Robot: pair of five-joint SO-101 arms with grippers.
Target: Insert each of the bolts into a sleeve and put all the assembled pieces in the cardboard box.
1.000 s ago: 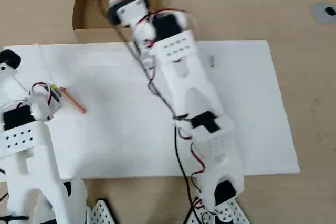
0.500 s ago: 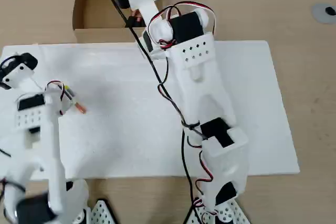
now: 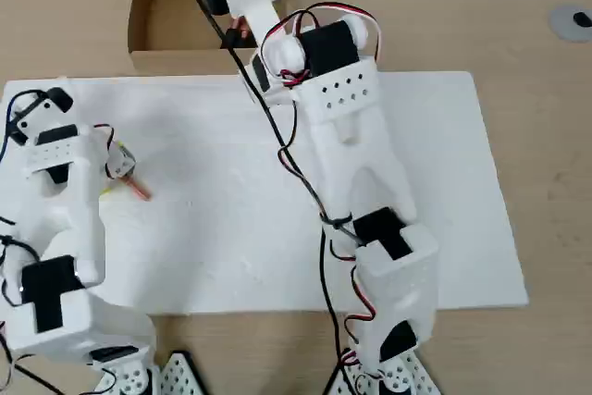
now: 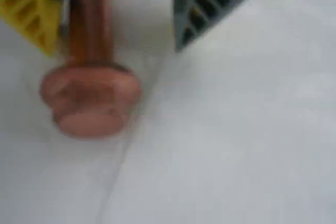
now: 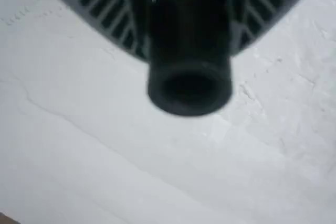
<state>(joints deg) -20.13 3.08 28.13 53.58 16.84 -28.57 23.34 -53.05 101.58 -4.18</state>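
A copper bolt (image 3: 139, 190) lies on the white foam sheet (image 3: 213, 228) at the left. My left gripper (image 3: 120, 166) stands over its shaft, open. In the left wrist view the bolt (image 4: 89, 98) rests against the yellow finger (image 4: 26, 9), with a gap to the dark finger (image 4: 210, 3). My right gripper (image 5: 189, 24) is shut on a black sleeve (image 5: 189, 77), whose open end hangs just above the foam. The right arm (image 3: 342, 136) stretches to the sheet's far edge, beside the cardboard box (image 3: 139, 25).
The foam sheet covers most of the wooden table (image 3: 546, 136). A grey round disc (image 3: 572, 20) lies at the far right. Both arm bases stand at the near edge. Black and red cables (image 3: 287, 154) hang along the right arm.
The left arm swung so its gripper now straddles the bolt, which stayed put. The right arm reached farther toward the box a second ago and has since held still.
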